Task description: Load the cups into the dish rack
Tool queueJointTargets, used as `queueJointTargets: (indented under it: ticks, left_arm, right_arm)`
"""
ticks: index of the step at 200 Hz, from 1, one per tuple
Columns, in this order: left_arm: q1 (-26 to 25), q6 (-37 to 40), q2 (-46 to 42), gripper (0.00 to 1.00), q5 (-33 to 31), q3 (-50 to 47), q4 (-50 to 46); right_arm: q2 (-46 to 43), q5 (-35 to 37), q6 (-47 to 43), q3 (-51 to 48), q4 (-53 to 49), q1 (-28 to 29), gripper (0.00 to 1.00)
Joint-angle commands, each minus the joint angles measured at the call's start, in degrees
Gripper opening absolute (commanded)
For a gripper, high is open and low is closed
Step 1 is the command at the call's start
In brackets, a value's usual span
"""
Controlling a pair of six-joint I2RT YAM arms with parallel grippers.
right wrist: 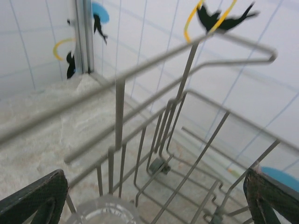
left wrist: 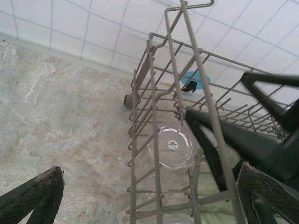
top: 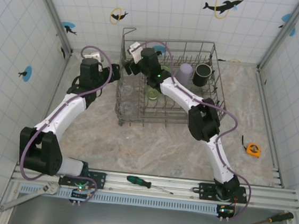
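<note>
Both pincers gaped empty: left gripper [left wrist: 149, 200] at the dish rack [left wrist: 154, 140], right gripper [right wrist: 154, 205] above a clear cup [right wrist: 105, 212]; a careless pull-out could snag wires, toppling it.

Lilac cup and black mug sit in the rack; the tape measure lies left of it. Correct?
No: the top external view shows the tape measure right of the dish rack. The lilac cup and black mug do sit inside.
</note>
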Motion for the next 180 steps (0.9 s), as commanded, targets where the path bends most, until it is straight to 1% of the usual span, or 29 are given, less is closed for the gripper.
queueJointTargets:
  ticks: [1, 23, 45, 73, 114, 147, 180]
  left_arm:
    - [-0.31, 2.33, -2.77, 0.98, -3.89, 1.54, -1.88]
    - [-0.22, 2.33, -4.93, 0.98, -8.58, 0.11, -1.16]
    - [-0.22, 2.33, -7.41, 0.98, -12.33, -2.24, 0.34]
    - [-0.15, 2.51, -10.15, 0.98, -18.43, -7.88, 1.74]
    - [0.08, 2.59, -13.98, 0.98, -28.59, -16.8, 6.31]
    - [0.81, 4.57, -14.93, 0.98, -31.29, -25.59, 13.15]
    - [1.71, 6.96, -14.12, 0.97, -33.86, -33.47, 19.49]
  right_arm:
    - [-8.22, 3.79, -0.35, 2.15, -0.31, -0.18, 1.0]
    - [-12.73, 6.74, -0.2, -0.23, -4.67, -1.31, 1.0]
    - [-19.93, 10.15, 0.72, -6.81, -6.7, -3.04, 1.0]
    - [-31.85, 13.02, 2.93, -20.33, -6.79, -6.48, 1.0]
    - [-52.06, 16.17, 8.61, -43.38, -4.49, -13.88, 1.0]
    - [-66.94, 16.18, 14.19, -60.69, -2.95, -21.49, 1.0]
    - [-77.67, 16.02, 18.87, -74.47, -3.57, -29.03, 1.0]
